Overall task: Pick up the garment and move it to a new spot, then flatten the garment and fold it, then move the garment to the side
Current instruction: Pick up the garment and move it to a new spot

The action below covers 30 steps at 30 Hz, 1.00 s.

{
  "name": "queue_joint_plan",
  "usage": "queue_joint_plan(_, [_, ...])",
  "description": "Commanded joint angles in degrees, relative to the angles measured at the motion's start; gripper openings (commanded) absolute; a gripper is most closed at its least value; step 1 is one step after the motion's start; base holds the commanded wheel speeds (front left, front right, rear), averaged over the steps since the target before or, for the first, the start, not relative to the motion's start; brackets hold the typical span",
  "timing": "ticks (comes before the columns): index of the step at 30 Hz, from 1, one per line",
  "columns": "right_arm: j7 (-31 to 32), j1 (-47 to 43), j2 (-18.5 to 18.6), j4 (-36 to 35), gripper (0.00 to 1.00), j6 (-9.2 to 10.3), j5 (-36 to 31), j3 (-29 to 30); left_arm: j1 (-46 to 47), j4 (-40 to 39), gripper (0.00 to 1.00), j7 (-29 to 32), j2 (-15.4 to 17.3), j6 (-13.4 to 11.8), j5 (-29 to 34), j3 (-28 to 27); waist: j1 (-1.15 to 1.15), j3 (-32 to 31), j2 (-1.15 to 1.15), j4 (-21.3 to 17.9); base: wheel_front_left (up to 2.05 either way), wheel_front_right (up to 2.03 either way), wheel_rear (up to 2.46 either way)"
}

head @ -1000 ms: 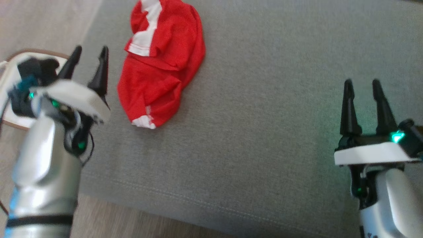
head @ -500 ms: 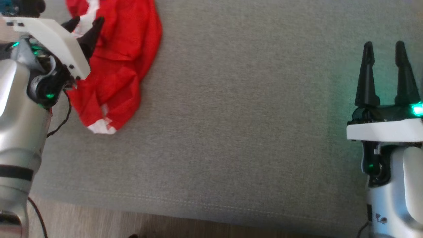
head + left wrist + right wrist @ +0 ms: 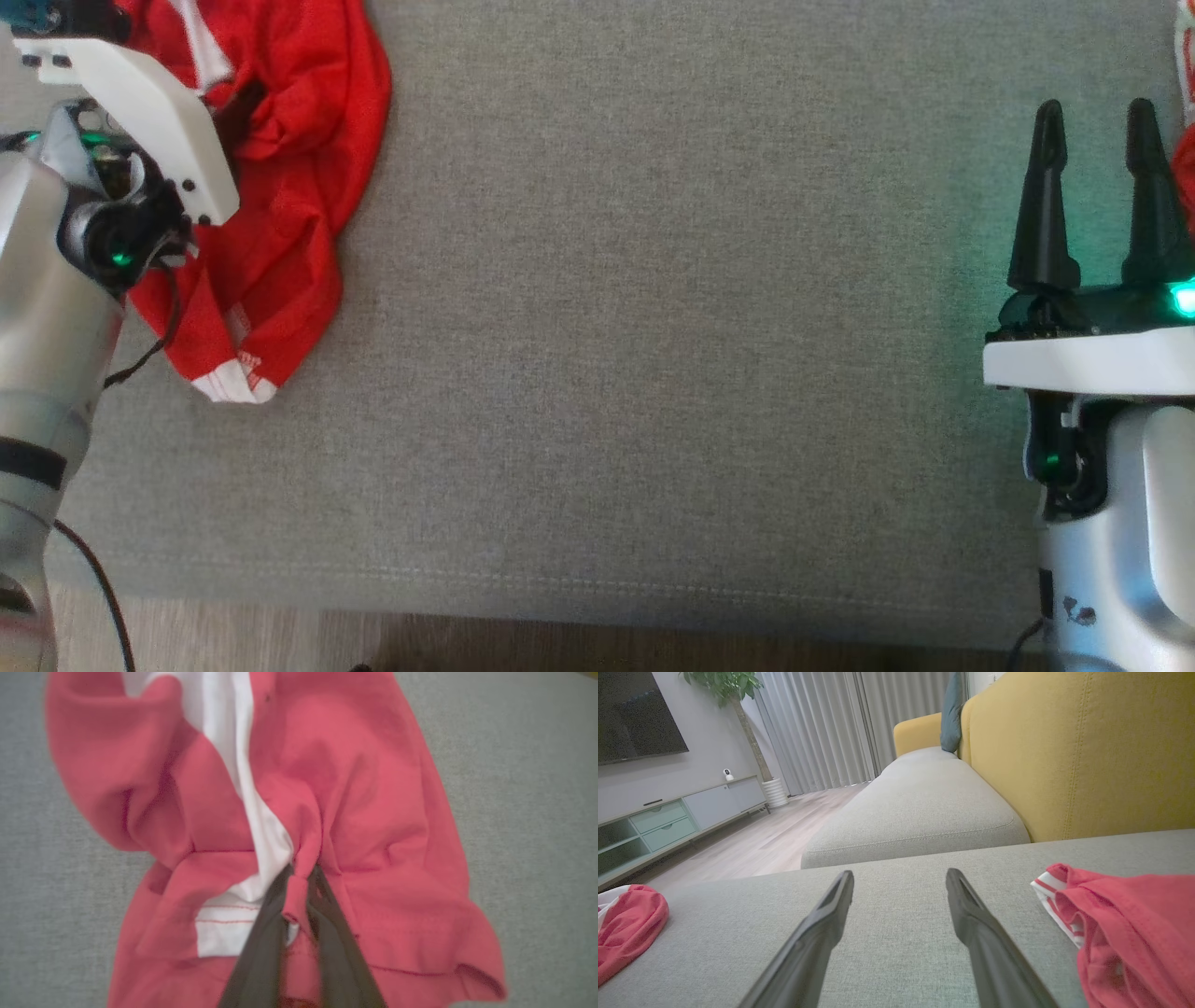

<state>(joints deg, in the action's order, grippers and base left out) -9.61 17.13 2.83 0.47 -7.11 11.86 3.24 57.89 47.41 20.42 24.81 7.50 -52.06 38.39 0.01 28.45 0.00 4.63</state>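
The left tool (image 3: 301, 872) is pinched together on a raised ridge of the red-and-white garment (image 3: 299, 140), with cloth bunched between its dark fingers (image 3: 261, 933), so the grab looks made, or all but made, and the lift not yet begun. The garment lies crumpled at the left end of the grey sofa cushion (image 3: 653, 327), one white-edged hem trailing towards the cushion's front. The left forearm (image 3: 47, 308) climbs from the cushion's front left corner, and its wrist tips over so the fingers point down into the heap. By my reckoning this is the first step, the pick-up. Next the arm needs a clean rise so the cloth hangs free, then a carry towards the cushion's bare middle. The right tool (image 3: 1092, 107) waits over the cushion's right end with its fingers well apart and holding nothing, pointing towards the cushion's back. A second red garment (image 3: 1125, 933) lies just beside it.
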Motion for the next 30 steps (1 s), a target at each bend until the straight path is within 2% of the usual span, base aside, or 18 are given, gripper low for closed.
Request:
queue_joint_plan(1, [-0.5,0.8,0.0,-1.8,1.00,-0.37,0.0,-1.2,1.3,-0.6,0.00,-0.9,2.7,0.0,-0.6,-1.1,-0.01,-0.6,0.00,0.0,0.00,0.00,0.00])
queue_joint_plan(7, [-1.4,0.9,0.0,-0.6,1.00,-0.37,0.6,-0.5,2.0,-0.9,0.00,-11.4,3.4,0.0,-1.8,-1.0,-0.01,-4.2,0.00,-0.2,0.00,0.00,0.00])
queue_joint_plan(13, [-2.5,0.6,0.0,1.5,1.00,-0.37,1.5,1.7,0.9,-4.2,0.00,-20.5,2.7,0.0,-3.3,-0.9,-0.01,-9.7,0.00,-0.8,0.00,0.00,0.00])
queue_joint_plan(21, [-3.3,-0.5,0.0,3.7,1.00,-0.37,2.5,3.3,-2.6,-10.7,0.00,-24.7,-0.7,-0.6,-3.8,0.6,-0.01,-16.3,0.00,-2.3,0.00,0.00,0.00])
queue_joint_plan(30, [-2.3,1.1,0.0,2.0,1.00,-0.37,2.5,5.0,-5.2,-19.1,0.00,-25.0,-7.8,-6.0,-3.1,3.3,-0.01,-17.4,0.00,-7.0,0.00,0.00,0.00])
